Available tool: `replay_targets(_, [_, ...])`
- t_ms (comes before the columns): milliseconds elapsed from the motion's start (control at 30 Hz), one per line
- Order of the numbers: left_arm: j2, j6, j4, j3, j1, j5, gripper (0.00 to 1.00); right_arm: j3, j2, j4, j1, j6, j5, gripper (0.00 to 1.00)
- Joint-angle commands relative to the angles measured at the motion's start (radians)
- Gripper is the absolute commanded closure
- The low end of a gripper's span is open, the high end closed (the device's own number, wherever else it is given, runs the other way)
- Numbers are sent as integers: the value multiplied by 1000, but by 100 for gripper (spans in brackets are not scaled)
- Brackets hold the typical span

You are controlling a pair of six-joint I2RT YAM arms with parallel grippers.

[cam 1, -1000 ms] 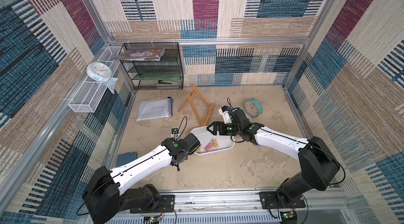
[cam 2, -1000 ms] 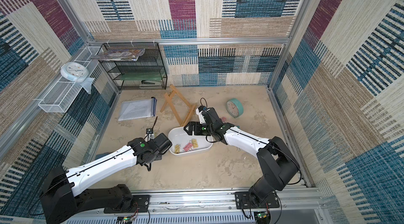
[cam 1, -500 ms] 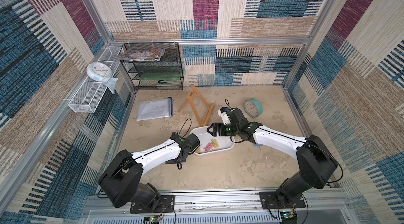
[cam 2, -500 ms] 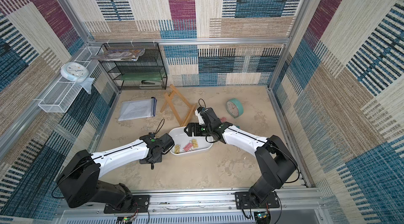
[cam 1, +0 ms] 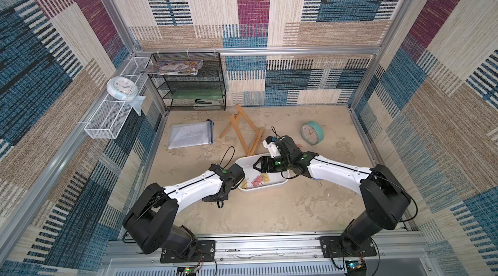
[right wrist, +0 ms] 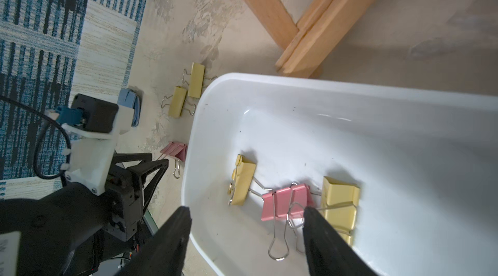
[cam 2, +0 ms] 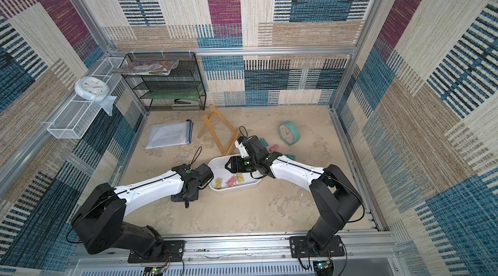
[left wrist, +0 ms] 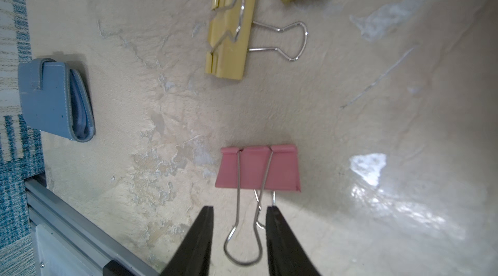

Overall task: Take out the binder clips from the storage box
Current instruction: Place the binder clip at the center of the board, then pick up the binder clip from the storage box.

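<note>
Left gripper (left wrist: 239, 208) jaws spread around pink clip (left wrist: 257, 168) handle, 2 yellow clips (left wrist: 231, 26) nearby. Right gripper (right wrist: 246, 208) jaws spread above storage box (right wrist: 350, 126), beside easel (right wrist: 318, 26).

The right gripper (cam 2: 227, 166) hovers over the white storage box (cam 2: 237, 189), with pink and yellow binder clips (cam 2: 232, 180) lying inside. The left gripper (cam 2: 186, 200) sits low, just beside the box. Loose clips (cam 2: 272, 148) lie behind the right arm.
</note>
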Motion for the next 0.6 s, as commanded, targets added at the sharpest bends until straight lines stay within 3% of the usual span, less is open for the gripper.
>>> replay_targets(0, [-48,-4,-13,2,1,5,60,41,45,-15,20,-9,-41,39])
replay_targets(100, [-118,-13,-14,-2,1,21,58,92,103,-69,43,-26,-29,48])
replay_targets(300, [-288,-2,14,-10,1,40,59,171,191,-161,80,-18,46,51])
replay_targets(567, [-508,26,283,-97,2,193,52,253,293,-228,113,-16,22,61])
